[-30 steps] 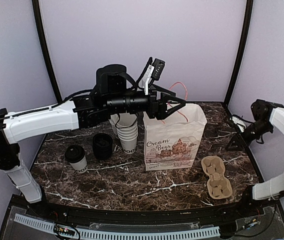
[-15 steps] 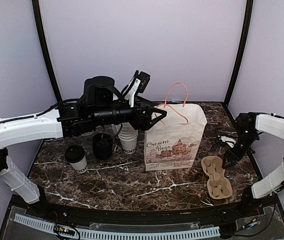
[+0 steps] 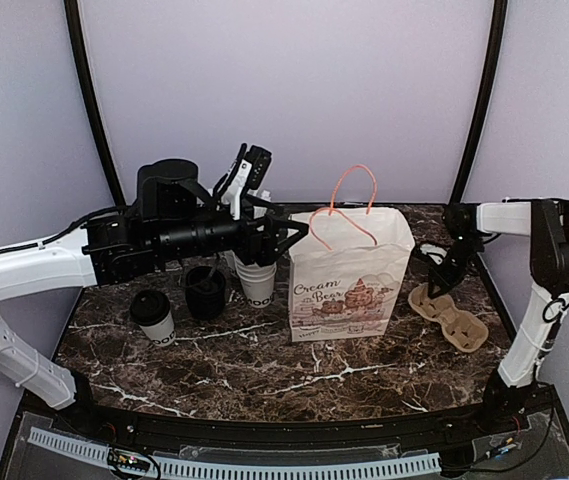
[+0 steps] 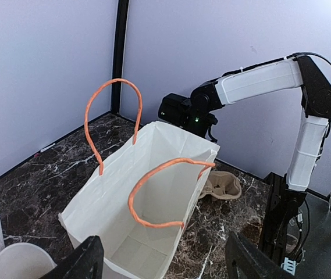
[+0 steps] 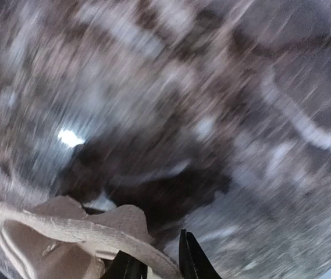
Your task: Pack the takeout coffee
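Top external view: near left on the counter point(image 3: 264, 362), lidded coffee cup point(image 3: 152, 318) upright, apart from both claws. Beyond, left claw point(image 3: 300, 232) spread wide beside the open paper bag point(image 3: 349, 285). Far right, right claw point(image 3: 432, 287) pinched narrow on the cardboard tray point(image 3: 454, 320).

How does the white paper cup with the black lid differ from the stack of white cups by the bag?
The lidded white paper cup is single and capped in black; the stack of lidless white cups is several nested cups, open on top. The lidded cup stands front left; the stack stands farther back, beside the white paper bag. Both stand upright and are white.
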You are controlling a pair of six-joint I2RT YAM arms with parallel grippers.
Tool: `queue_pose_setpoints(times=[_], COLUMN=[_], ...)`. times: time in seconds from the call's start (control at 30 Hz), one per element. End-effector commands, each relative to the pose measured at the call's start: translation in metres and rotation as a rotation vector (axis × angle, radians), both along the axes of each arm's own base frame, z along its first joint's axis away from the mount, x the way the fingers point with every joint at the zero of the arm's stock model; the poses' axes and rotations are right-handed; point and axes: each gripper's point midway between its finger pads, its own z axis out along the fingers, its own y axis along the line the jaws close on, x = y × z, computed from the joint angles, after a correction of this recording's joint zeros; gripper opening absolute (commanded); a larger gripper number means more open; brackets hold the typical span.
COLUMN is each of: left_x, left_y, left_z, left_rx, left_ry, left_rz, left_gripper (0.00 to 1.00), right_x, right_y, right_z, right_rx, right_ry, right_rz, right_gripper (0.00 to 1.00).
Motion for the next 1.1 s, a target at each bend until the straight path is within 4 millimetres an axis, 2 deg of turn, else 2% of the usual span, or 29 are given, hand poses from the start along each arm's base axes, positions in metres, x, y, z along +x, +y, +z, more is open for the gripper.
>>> queue_pose_setpoints(times=[0.0,0.07,0.13,0.23,0.3,0.37,0.4,0.43,0.5,0.57,0.6,0.63,0.7,0.73,0.8,0.87,0.9,1.07], left_x=[-0.002,-0.002,-0.002,-0.001,0.003,0.004,0.005,0.007,0.009,0.011,0.012,0.013,0.014,0.015,0.015,0.014,0.014,0.013], left_y=[0.012,0.013,0.014,0.017,0.021,0.022,0.021,0.022,0.022,0.022,0.022,0.023,0.022,0.022,0.022,0.023,0.024,0.029], left_z=[0.000,-0.001,-0.002,-0.001,-0.002,-0.002,-0.003,-0.003,-0.004,-0.005,-0.006,-0.006,-0.007,-0.006,-0.005,-0.004,-0.006,-0.009], left_rx=[0.006,0.012,0.018,0.024,0.029,0.034,0.036,0.040,0.047,0.057,0.062,0.067,0.076,0.077,0.078,0.076,0.079,0.072], left_ry=[-0.002,-0.001,0.001,-0.002,-0.013,-0.021,-0.022,-0.027,-0.030,-0.033,-0.038,-0.039,-0.044,-0.047,-0.046,-0.046,-0.043,-0.032], left_rz=[0.025,0.027,0.028,0.043,0.070,0.080,0.082,0.088,0.097,0.107,0.111,0.117,0.122,0.122,0.121,0.123,0.125,0.138], left_gripper=[0.75,0.75,0.75,0.75,0.75,0.76,0.76,0.76,0.77,0.78,0.79,0.80,0.81,0.81,0.81,0.81,0.81,0.82], right_x=[0.066,0.083,0.087,0.081,0.076,0.068,0.066,0.063,0.060,0.062,0.063,0.061,0.050,0.045,0.034,0.023,0.018,0.002], right_y=[-0.002,0.004,0.008,0.001,-0.008,-0.005,-0.016,-0.018,-0.022,-0.030,-0.033,-0.034,-0.021,-0.015,-0.007,-0.007,-0.006,-0.003], right_z=[0.005,0.007,0.012,0.024,0.045,0.067,0.078,0.092,0.120,0.150,0.163,0.166,0.157,0.147,0.121,0.093,0.081,0.047], right_rx=[-0.029,0.005,0.026,0.007,0.004,0.048,0.059,0.064,0.056,0.052,0.075,0.116,0.206,0.220,0.207,0.166,0.163,0.103], right_ry=[-0.143,-0.147,-0.125,-0.147,-0.192,-0.222,-0.243,-0.269,-0.350,-0.481,-0.545,-0.575,-0.543,-0.501,-0.375,-0.247,-0.198,-0.117], right_rz=[-0.019,-0.025,-0.026,-0.023,-0.036,-0.037,-0.078,-0.096,-0.123,-0.187,-0.228,-0.263,-0.213,-0.179,-0.126,-0.128,-0.126,-0.121], right_gripper=[0.27,0.29,0.31,0.39,0.45,0.49,0.51,0.54,0.67,0.96,0.98,0.99,0.99,0.93,0.65,0.46,0.41,0.36])
